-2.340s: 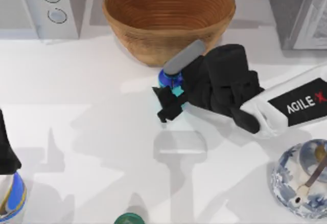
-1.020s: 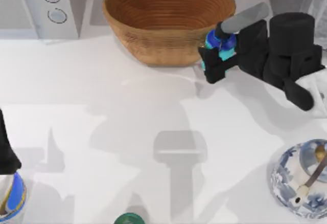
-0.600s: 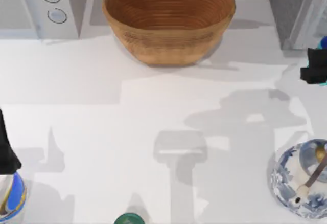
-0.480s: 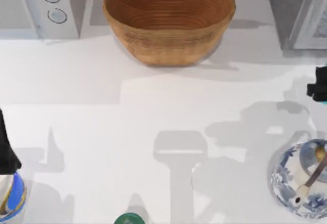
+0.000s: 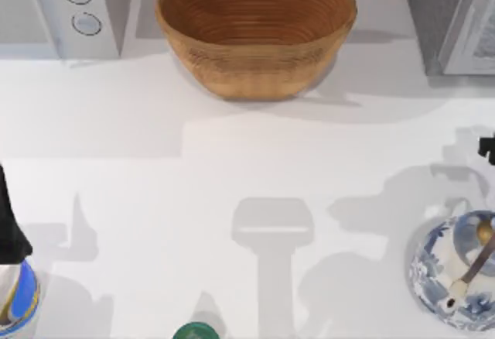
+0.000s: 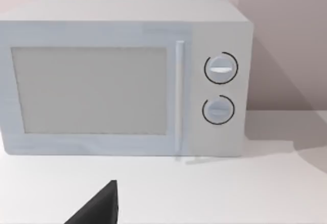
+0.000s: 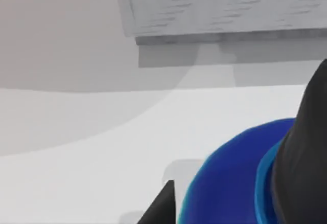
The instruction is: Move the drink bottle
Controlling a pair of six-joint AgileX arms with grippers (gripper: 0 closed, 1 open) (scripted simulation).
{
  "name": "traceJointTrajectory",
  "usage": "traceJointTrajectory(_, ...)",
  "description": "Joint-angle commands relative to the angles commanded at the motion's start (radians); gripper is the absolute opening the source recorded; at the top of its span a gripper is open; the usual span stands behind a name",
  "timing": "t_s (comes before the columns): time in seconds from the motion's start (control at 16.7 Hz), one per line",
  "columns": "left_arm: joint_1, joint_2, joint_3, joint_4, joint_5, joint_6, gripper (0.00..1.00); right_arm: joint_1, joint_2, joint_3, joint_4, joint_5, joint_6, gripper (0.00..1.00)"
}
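Right gripper sits at the table's right edge, fingers closed around the drink bottle, beside a grey appliance. Left arm is parked facing the microwave.

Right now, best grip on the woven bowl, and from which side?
I'd pinch the woven bowl at its rim from above, one finger inside, one outside: it sits upright, mouth open, body far too wide to span. Right gripper holds the drink bottle; left arm parked.

Drink bottle, close up

The drink bottle shows its dark blue shoulder (cyan rim beside a black finger).
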Motion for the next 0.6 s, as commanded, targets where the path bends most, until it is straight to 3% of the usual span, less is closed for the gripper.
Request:
traceJointTrajectory(0.36, 0.000, 0.000, 0.000, 0.000, 0.000, 0.000, 1.00, -0.013, 0.167, 0.150, 0.167, 0.066, 0.060, 0.00)
traceJointTrajectory(0.6, 0.000, 0.000, 0.000, 0.000, 0.000, 0.000, 1.00, -0.007, 0.288, 0.181, 0.259, 0.047, 0.054, 0.00)
